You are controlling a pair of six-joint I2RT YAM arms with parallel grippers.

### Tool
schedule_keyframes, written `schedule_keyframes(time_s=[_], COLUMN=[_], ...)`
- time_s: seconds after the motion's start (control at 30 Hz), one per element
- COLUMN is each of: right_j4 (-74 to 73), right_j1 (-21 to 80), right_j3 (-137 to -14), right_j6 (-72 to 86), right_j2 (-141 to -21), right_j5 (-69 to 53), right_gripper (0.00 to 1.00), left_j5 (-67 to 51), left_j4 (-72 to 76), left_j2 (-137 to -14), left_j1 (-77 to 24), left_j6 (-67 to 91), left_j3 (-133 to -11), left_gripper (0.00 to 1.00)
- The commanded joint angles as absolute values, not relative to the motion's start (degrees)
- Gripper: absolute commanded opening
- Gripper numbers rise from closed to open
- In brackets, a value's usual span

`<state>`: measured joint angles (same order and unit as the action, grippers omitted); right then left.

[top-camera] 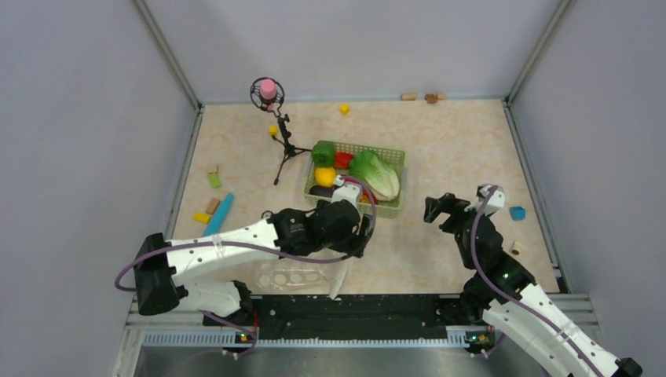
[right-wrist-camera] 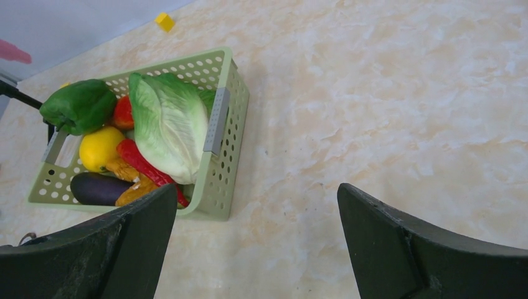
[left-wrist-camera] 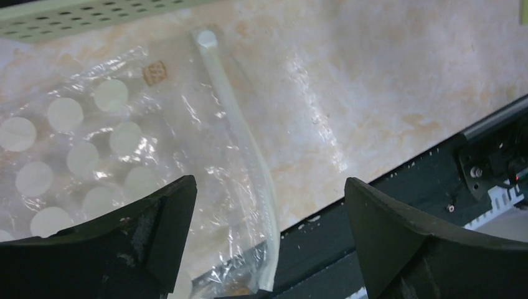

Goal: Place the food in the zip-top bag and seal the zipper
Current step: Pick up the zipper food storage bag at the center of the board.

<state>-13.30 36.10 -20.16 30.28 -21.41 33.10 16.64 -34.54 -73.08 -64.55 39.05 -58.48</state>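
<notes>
Hovering over the zip-top bag point(left-wrist-camera: 93, 143), the left gripper point(left-wrist-camera: 268, 187) gaped empty, as did the right gripper point(right-wrist-camera: 256, 190). Pinching slick film beside the zipper point(left-wrist-camera: 243, 137) could have crumpled its mouth.

Your arms point(top-camera: 228, 245) are white shells with black joints, purple cables point(top-camera: 119, 275) looping alongside, and scuffed matte-black fingers point(left-wrist-camera: 143, 243).

Food point(right-wrist-camera: 165, 121) heaped in basket point(right-wrist-camera: 228, 165); dotted bag point(left-wrist-camera: 112, 143) flat
</notes>
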Motion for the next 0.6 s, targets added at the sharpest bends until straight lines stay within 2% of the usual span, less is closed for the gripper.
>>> schedule_keyframes(time_s=[0.0, 0.1, 0.17, 0.23, 0.5, 0.57], right_j4=[-12.80, -13.60, -14.27, -14.54, -14.76, -14.76], right_j1=[36.13, 36.15, 36.12, 36.13, 36.17, 36.17], right_j3=[-19.89, -20.06, -20.14, -20.14, -19.89, -19.79], right_j6=[31.15, 31.43, 31.62, 31.63, 32.06, 32.09], right_j2=[-19.38, -18.78, -18.64, -18.46, -18.45, -18.45], right_j5=[32.26, 32.25, 32.34, 32.35, 32.71, 33.02], right_gripper=[0.99, 0.99, 0.99, 0.99, 0.98, 0.98], left_j5=[22.48, 22.75, 21.65, 20.56, 29.10, 30.91], left_j4=[-40.80, -42.08, -42.59, -44.33, -53.14, -55.06], left_j2=[-77.23, -82.18, -85.12, -88.04, -94.28, -95.59], left_j1=[-70.87, -72.98, -73.46, -73.84, -74.79, -74.82], left_j6=[43.04, 45.28, 45.86, 46.59, 53.32, 54.47], left_j3=[-63.01, -64.11, -65.11, -66.64, -69.86, -70.30], left_gripper=[0.94, 0.94, 0.85, 0.81, 0.75, 0.70])
